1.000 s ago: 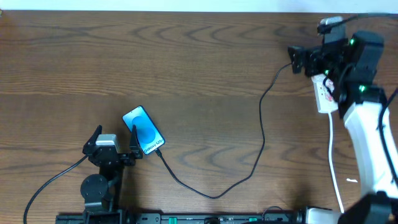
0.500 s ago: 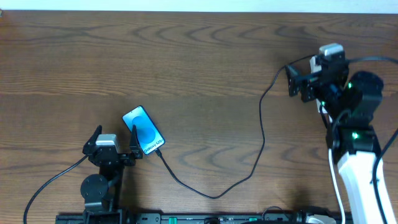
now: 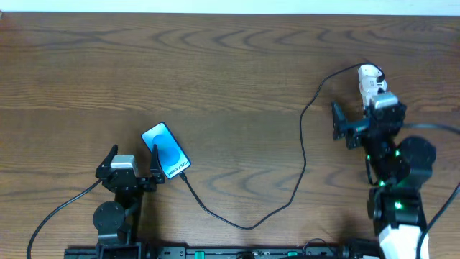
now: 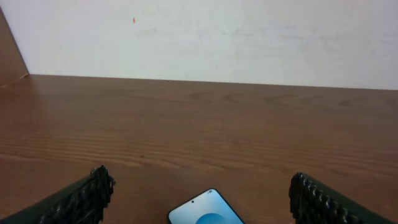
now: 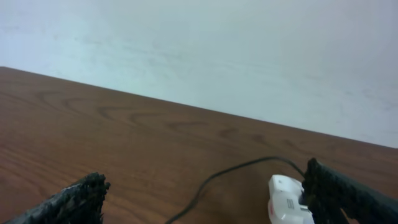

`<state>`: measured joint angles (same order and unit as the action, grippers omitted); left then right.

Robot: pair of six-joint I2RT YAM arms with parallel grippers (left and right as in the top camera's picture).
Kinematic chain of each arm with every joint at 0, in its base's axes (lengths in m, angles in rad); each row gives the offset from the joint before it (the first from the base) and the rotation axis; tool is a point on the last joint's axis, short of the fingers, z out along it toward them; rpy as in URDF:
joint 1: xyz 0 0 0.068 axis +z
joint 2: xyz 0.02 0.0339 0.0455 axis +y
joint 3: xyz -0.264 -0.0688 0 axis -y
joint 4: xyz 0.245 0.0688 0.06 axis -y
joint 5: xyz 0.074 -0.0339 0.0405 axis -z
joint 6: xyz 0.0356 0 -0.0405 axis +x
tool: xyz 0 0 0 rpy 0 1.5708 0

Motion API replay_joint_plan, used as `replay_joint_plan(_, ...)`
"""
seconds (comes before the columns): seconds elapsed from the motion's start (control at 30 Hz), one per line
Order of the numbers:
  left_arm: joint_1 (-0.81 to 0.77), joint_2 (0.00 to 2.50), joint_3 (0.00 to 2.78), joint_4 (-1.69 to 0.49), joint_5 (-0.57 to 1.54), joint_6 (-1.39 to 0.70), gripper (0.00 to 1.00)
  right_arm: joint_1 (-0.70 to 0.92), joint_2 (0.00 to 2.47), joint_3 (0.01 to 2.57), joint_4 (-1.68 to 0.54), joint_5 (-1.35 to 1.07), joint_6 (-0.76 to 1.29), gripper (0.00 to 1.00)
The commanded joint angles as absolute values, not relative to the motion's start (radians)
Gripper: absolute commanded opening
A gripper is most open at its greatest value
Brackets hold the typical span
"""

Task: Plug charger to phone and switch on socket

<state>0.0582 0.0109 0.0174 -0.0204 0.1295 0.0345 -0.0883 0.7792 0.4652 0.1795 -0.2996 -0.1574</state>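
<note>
The phone (image 3: 166, 151) lies face up at the near left, its light blue screen lit. The charger (image 3: 302, 155), a thin black cable, meets the phone's near end with its plug tip (image 3: 184, 175), then loops right and up to the socket (image 3: 369, 76). Only the white rounded far end of the socket shows; the right arm covers the rest. My left gripper (image 3: 133, 158) is open, with the phone's top edge (image 4: 206, 211) low between its fingers. My right gripper (image 3: 355, 114) is open and holds nothing. The socket (image 5: 287, 200) sits by its right finger (image 5: 339, 190).
The cable (image 5: 231, 170) curves across bare wood between the right fingers. A dark rail (image 3: 215, 252) runs along the near table edge. A black lead (image 3: 61, 210) trails from the left gripper's wrist. A pale wall stands behind the table's far edge.
The right arm has drawn back toward the near edge, uncovering the socket's far end. Both grippers stay open, and the left arm, phone and cable have not moved.
</note>
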Motion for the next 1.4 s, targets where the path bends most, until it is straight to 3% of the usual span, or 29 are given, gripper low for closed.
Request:
replay_joint_plan(0.0,0.06,0.004,0.005,-0.059,0.165,0.048,0.93,-0.083,0.687,0.397,0.184,-0.285,-0.154,0.99)
replay_joint_plan(0.63,0.06,0.004,0.005,-0.059,0.165,0.048,0.93,-0.064,0.137,0.005,0.229,-0.212,-0.154,0.99)
replay_joint_plan(1.37,0.06,0.004,0.005,-0.059,0.165,0.048,0.93,-0.056,0.005,0.005,-0.047,-0.184,-0.141,0.99)
